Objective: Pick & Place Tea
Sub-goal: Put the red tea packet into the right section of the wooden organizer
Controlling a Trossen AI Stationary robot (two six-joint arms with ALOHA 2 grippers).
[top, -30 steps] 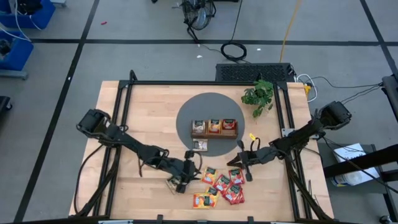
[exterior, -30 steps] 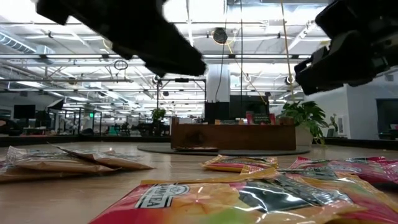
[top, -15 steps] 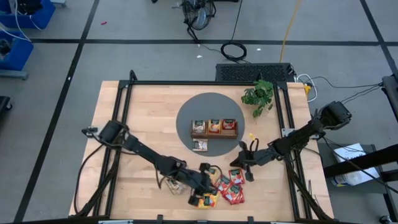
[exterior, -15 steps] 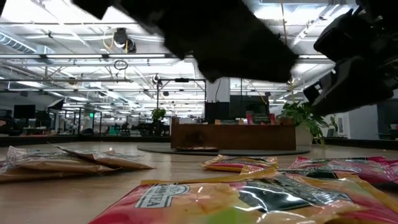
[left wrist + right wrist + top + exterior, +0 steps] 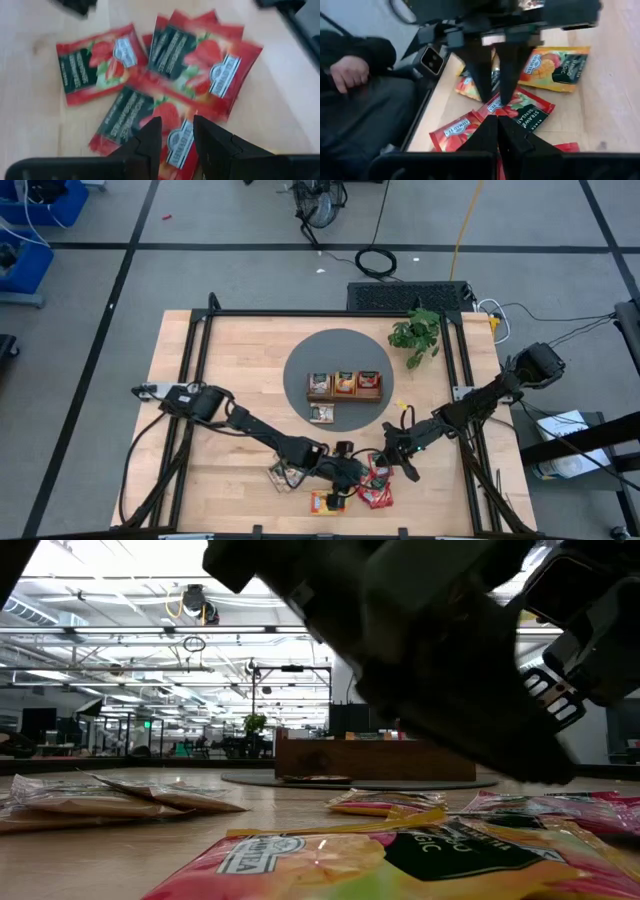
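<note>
Several tea sachets lie flat on the wood near the table's front edge: red ones (image 5: 377,483), orange ones (image 5: 328,502) and beige ones (image 5: 283,476). Another beige sachet (image 5: 322,414) lies on the grey mat, in front of the wooden tray (image 5: 344,396). My left gripper (image 5: 358,476) is open, slanting down over the red heap, its fingers either side of a red sachet (image 5: 150,120). My right gripper (image 5: 385,452) is shut with nothing in it, just right of the heap. My left gripper comes at the red sachet (image 5: 520,111) from above, slanting toward the table's right edge, with one fingertip (image 5: 487,95) at the sachet's edge. Whether the fingertips touch it, I cannot tell. The sachet lies flat on the table.
A green plant (image 5: 418,332) stands at the back right, beside the round grey mat (image 5: 300,360). Black frame rails (image 5: 195,360) run along the table's sides. A person's hand (image 5: 349,72) shows beyond the table's edge in the right wrist view.
My left gripper has travelled toward the table's right edge and sunk, from beside the beige sachets to over the red heap. My right gripper has turned and shifted a little toward the table's front edge. The sachets have stayed where they were.
</note>
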